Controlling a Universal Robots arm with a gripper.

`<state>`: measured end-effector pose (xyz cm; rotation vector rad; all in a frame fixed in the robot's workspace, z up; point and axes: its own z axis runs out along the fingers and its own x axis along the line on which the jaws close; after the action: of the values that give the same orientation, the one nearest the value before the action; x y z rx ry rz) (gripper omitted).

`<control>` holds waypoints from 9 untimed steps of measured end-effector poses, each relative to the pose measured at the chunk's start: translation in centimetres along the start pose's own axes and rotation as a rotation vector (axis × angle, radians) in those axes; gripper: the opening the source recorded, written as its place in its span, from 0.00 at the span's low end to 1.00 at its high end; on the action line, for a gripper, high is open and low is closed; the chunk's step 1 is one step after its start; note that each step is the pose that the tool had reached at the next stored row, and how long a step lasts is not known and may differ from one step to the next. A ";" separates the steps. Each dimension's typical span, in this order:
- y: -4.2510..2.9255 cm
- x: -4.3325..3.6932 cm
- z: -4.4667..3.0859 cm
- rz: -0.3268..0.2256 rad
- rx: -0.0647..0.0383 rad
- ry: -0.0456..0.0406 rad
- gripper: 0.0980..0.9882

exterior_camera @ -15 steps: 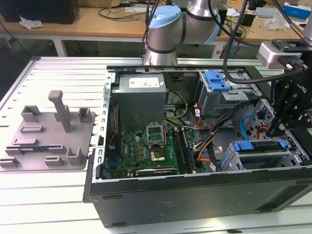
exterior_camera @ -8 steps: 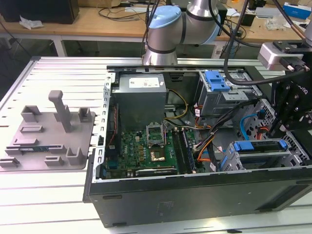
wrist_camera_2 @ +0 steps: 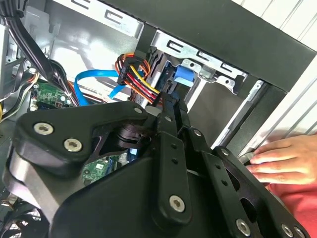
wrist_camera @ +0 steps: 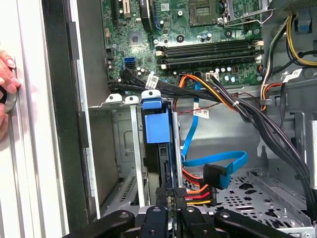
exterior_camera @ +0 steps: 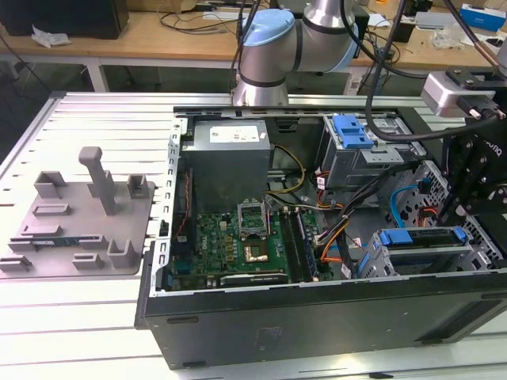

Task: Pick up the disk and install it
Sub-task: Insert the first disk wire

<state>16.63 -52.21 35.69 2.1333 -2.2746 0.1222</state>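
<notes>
The arm (exterior_camera: 273,47) is built of silver-grey tubes, with a rounded pale blue cap (exterior_camera: 268,30) on its joint. Black cables (exterior_camera: 372,79) trail along it. Near the wrist sits a small silver box-shaped camera (exterior_camera: 451,91). The gripper (wrist_camera: 171,201) is matte black, with a broad rounded housing (wrist_camera_2: 54,144), flat bar links (wrist_camera_2: 171,163), and silver socket-head screws (wrist_camera_2: 177,203) at the pivots.
</notes>
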 end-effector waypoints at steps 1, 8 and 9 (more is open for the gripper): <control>0.00 0.00 0.06 0.000 0.000 0.0001 0.08; 0.01 -0.16 0.15 0.000 -0.001 0.0000 0.08; 0.02 -0.35 0.13 0.000 -0.001 0.0001 0.08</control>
<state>16.64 -51.87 35.54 2.1324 -2.2747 0.1214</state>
